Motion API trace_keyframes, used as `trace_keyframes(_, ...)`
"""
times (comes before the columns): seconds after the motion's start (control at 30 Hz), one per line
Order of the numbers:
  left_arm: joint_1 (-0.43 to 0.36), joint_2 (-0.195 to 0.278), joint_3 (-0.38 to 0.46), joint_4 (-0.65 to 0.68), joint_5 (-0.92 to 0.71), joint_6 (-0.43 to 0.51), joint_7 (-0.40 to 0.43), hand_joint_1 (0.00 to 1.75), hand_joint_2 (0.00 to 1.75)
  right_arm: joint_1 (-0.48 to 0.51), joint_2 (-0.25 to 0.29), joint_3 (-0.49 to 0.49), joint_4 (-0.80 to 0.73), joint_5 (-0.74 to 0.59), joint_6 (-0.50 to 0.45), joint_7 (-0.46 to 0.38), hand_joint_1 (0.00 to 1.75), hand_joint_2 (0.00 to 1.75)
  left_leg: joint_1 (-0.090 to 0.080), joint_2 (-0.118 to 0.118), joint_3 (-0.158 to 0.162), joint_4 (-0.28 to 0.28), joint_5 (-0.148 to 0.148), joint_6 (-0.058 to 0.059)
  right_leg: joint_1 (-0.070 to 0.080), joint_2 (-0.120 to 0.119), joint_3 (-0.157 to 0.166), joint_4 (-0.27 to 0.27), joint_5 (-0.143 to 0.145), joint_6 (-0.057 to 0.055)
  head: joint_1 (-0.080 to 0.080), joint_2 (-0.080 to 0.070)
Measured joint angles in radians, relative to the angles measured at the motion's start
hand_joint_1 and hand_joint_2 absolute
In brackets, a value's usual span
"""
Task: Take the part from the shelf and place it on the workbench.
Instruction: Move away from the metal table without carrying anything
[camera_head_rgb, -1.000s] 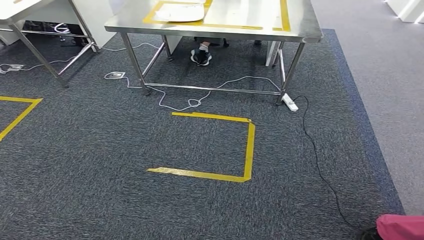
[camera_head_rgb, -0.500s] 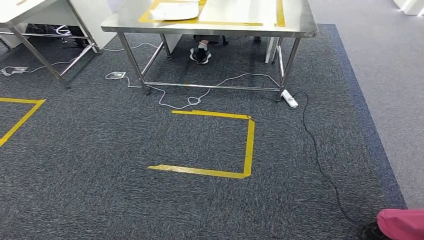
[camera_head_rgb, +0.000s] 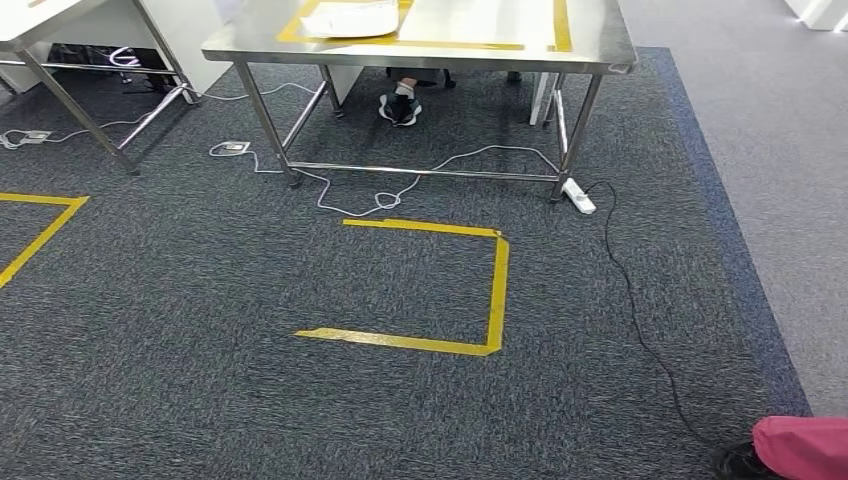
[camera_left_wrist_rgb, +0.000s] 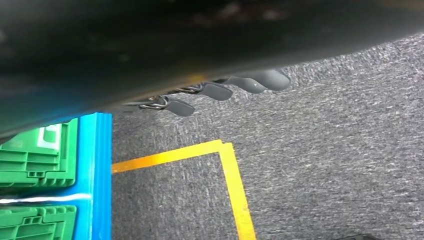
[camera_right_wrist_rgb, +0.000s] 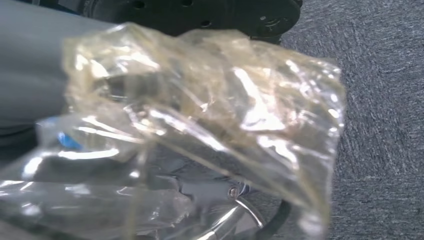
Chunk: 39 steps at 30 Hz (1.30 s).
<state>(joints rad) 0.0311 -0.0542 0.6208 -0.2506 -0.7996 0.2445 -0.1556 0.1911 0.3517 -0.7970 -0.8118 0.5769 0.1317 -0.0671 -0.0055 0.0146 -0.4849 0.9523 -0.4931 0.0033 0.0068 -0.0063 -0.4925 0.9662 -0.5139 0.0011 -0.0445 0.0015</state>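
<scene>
Yellow tape outline (camera_head_rgb: 470, 290) on grey carpet (camera_head_rgb: 200, 350), white power strip (camera_head_rgb: 579, 197) (cable trailing), green crates (camera_left_wrist_rgb: 37, 160)

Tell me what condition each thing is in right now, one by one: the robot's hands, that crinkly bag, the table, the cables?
Right hand: holds the clear plastic bag.
Clear plastic bag: crumpled, held above the carpet, contents hard to make out.
Left hand: fingers apart, holding nothing.
Workbench: standing, a white flat item lying on it.
Power strip: on the carpet, black cable plugged in.
Green crates: side by side on a blue base.
</scene>
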Motion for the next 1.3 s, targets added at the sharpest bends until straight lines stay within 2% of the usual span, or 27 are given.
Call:
trace_keyframes(0.17,0.000,0.000,0.005,0.000,-0.002,-0.001,0.001,0.00,0.00,-0.001,0.000,-0.001,0.000,0.000,-0.003,0.001,0.00,0.00,-0.001,0.000,-0.001,0.003,-0.003,0.001,-0.002,0.000,-0.008,-0.001,0.001,0.002,0.000,0.000)
trace_keyframes(0.3,0.002,0.000,0.008,0.000,-0.007,-0.005,0.007,0.00,0.00,-0.002,0.001,-0.003,0.000,0.002,-0.012,0.006,0.00,0.00,-0.005,-0.003,-0.005,0.005,0.001,0.020,-0.006,-0.004,0.000,-0.003,0.006,0.013,-0.001,0.000)
trace_keyframes(0.37,0.002,-0.002,0.009,0.000,-0.008,-0.008,0.010,0.00,0.00,-0.003,0.001,-0.004,0.000,0.005,-0.015,0.009,0.00,0.00,0.001,-0.006,-0.002,-0.013,0.014,0.025,-0.005,-0.003,-0.011,0.015,-0.012,0.019,0.001,0.000)
trace_keyframes(0.4,0.002,-0.004,0.009,0.000,-0.008,-0.010,0.013,0.00,0.00,-0.003,0.001,-0.004,0.000,0.006,-0.017,0.009,0.00,0.00,0.006,-0.009,-0.001,-0.022,0.020,0.027,-0.005,0.000,-0.027,0.047,-0.036,0.023,0.002,0.000)
trace_keyframes(0.47,0.003,-0.006,0.012,0.000,-0.008,-0.015,0.018,0.00,0.00,-0.003,0.001,-0.006,0.000,0.007,-0.020,0.010,0.00,0.00,0.009,-0.016,-0.006,-0.026,0.025,0.028,-0.012,0.004,-0.088,0.176,-0.105,0.033,0.004,0.000)
trace_keyframes(0.5,0.005,-0.007,0.013,0.000,-0.008,-0.017,0.021,0.00,0.00,-0.003,0.000,-0.007,0.000,0.007,-0.021,0.010,0.00,0.00,0.010,-0.021,-0.009,-0.025,0.025,0.027,-0.016,0.004,-0.117,0.239,-0.128,0.038,0.004,0.000)
trace_keyframes(0.53,0.007,-0.008,0.014,0.000,-0.008,-0.019,0.022,0.00,0.00,-0.003,0.000,-0.008,0.000,0.008,-0.021,0.011,0.00,0.00,0.012,-0.027,-0.010,-0.023,0.026,0.024,-0.021,0.004,-0.135,0.279,-0.136,0.044,0.004,0.000)
trace_keyframes(0.57,0.008,-0.010,0.015,0.000,-0.008,-0.021,0.023,0.00,0.00,-0.003,0.000,-0.008,0.000,0.008,-0.023,0.012,0.00,0.00,0.015,-0.036,-0.011,-0.021,0.026,0.020,-0.026,0.005,-0.131,0.274,-0.120,0.049,0.004,0.000)
trace_keyframes(0.6,0.009,-0.012,0.016,0.000,-0.008,-0.022,0.024,0.00,0.00,-0.002,0.000,-0.009,0.000,0.008,-0.024,0.012,0.00,0.00,0.019,-0.046,-0.012,-0.017,0.024,0.014,-0.032,0.008,-0.108,0.229,-0.088,0.055,0.004,0.000)
trace_keyframes(0.63,0.009,-0.013,0.016,0.000,-0.008,-0.023,0.026,0.00,0.00,-0.002,0.000,-0.009,0.000,0.008,-0.025,0.013,0.00,0.00,0.024,-0.057,-0.014,-0.010,0.021,0.005,-0.039,0.021,-0.072,0.160,-0.053,0.062,0.004,0.000)
trace_keyframes(0.67,0.008,-0.014,0.017,0.000,-0.008,-0.024,0.027,0.00,0.00,-0.002,0.000,-0.009,0.001,0.008,-0.026,0.013,0.00,0.00,0.027,-0.068,-0.019,0.001,0.016,-0.005,-0.044,0.044,-0.039,0.094,-0.031,0.068,0.006,0.000)
trace_keyframes(0.7,0.007,-0.013,0.018,0.000,-0.009,-0.025,0.030,0.00,0.00,-0.002,0.000,-0.009,0.002,0.005,-0.027,0.014,0.00,0.00,0.028,-0.079,-0.025,0.012,0.012,-0.014,-0.047,0.063,-0.016,0.049,-0.022,0.066,0.007,0.000)
trace_keyframes(0.73,0.006,-0.013,0.019,0.000,-0.009,-0.026,0.032,0.00,0.00,-0.002,0.000,-0.009,0.002,0.002,-0.029,0.016,0.00,0.00,0.029,-0.089,-0.032,0.020,0.010,-0.023,-0.047,0.076,-0.005,0.028,-0.025,0.060,0.008,0.000)
trace_keyframes(0.77,0.006,-0.013,0.021,0.000,-0.009,-0.028,0.034,0.00,0.00,-0.002,0.000,-0.009,0.003,-0.001,-0.032,0.018,0.00,0.00,0.031,-0.099,-0.038,0.025,0.010,-0.030,-0.043,0.077,-0.004,0.029,-0.032,0.049,0.008,0.000)
trace_keyframes(0.83,0.009,-0.014,0.026,0.000,-0.010,-0.032,0.037,0.00,0.00,-0.002,0.000,-0.009,0.003,-0.009,-0.037,0.022,0.00,0.00,0.035,-0.111,-0.045,0.028,0.011,-0.041,-0.041,0.054,-0.003,0.034,-0.032,0.028,0.007,0.000)
trace_keyframes(0.87,0.012,-0.015,0.029,0.000,-0.011,-0.034,0.038,0.00,0.00,-0.002,0.000,-0.009,0.003,-0.013,-0.039,0.024,0.00,0.00,0.035,-0.100,-0.052,0.043,0.001,-0.044,-0.040,0.043,-0.001,0.034,-0.030,0.019,0.004,0.000)
trace_keyframes(0.93,0.013,-0.016,0.032,0.000,-0.014,-0.035,0.039,0.00,0.00,-0.002,0.000,-0.009,0.003,-0.016,-0.041,0.027,0.00,0.00,0.034,-0.059,-0.094,0.129,-0.052,-0.047,-0.038,0.017,-0.001,0.032,-0.026,0.007,-0.003,0.000)
trace_keyframes(0.97,0.012,-0.017,0.033,0.000,-0.015,-0.035,0.039,0.00,0.00,-0.001,0.000,-0.009,0.003,-0.016,-0.041,0.027,0.00,0.00,0.033,-0.040,-0.127,0.199,-0.088,-0.047,-0.034,0.003,-0.002,0.032,-0.026,0.004,-0.006,0.000)
trace_keyframes(1.0,0.012,-0.017,0.033,0.000,-0.015,-0.035,0.039,0.00,0.00,0.000,0.000,-0.009,0.003,-0.017,-0.041,0.028,0.00,0.00,0.032,-0.031,-0.158,0.266,-0.115,-0.047,-0.031,-0.012,-0.004,0.032,-0.026,0.003,-0.006,0.000)
trace_keyframes(1.03,0.013,-0.017,0.034,0.000,-0.015,-0.035,0.039,0.00,0.00,0.001,0.000,-0.009,0.003,-0.017,-0.041,0.028,0.00,0.00,0.032,-0.027,-0.177,0.310,-0.126,-0.046,-0.028,-0.026,-0.007,0.032,-0.027,0.001,-0.006,0.000)
trace_keyframes(1.07,0.014,-0.018,0.034,0.000,-0.015,-0.035,0.039,0.00,0.00,0.001,0.000,-0.009,0.003,-0.018,-0.041,0.028,0.00,0.00,0.031,-0.024,-0.179,0.320,-0.118,-0.043,-0.025,-0.039,-0.009,0.032,-0.029,0.000,-0.006,0.000)
trace_keyframes(1.1,0.016,-0.018,0.035,0.000,-0.015,-0.035,0.039,0.00,0.00,0.000,0.000,-0.009,0.003,-0.018,-0.041,0.028,0.00,0.00,0.030,-0.020,-0.162,0.290,-0.093,-0.039,-0.024,-0.051,-0.010,0.032,-0.031,-0.001,-0.006,0.000)
trace_keyframes(1.13,0.017,-0.018,0.036,0.000,-0.015,-0.035,0.039,0.00,0.00,0.000,0.000,-0.009,0.003,-0.018,-0.041,0.028,0.00,0.00,0.028,-0.010,-0.130,0.231,-0.061,-0.033,-0.023,-0.062,-0.008,0.032,-0.033,-0.001,-0.006,0.000)
trace_keyframes(1.2,0.014,-0.018,0.038,0.000,-0.016,-0.036,0.039,0.00,0.00,-0.001,0.000,-0.009,0.003,-0.021,-0.042,0.029,0.00,0.00,0.017,0.035,-0.064,0.104,-0.018,-0.020,-0.019,-0.082,-0.002,0.033,-0.040,0.005,-0.006,0.000)
trace_keyframes(1.27,0.012,-0.018,0.039,0.000,-0.017,-0.037,0.039,0.00,0.00,-0.001,0.000,-0.009,0.003,-0.027,-0.043,0.031,0.00,0.00,0.008,0.058,-0.040,0.052,-0.011,-0.013,-0.016,-0.102,0.004,0.033,-0.045,0.015,-0.005,0.000)
trace_keyframes(1.3,0.013,-0.019,0.040,0.000,-0.018,-0.038,0.039,0.00,0.00,-0.002,0.000,-0.008,0.003,-0.031,-0.043,0.032,0.00,0.00,0.007,0.047,-0.042,0.050,-0.010,-0.012,-0.015,-0.112,0.011,0.031,-0.047,0.020,-0.005,0.000)
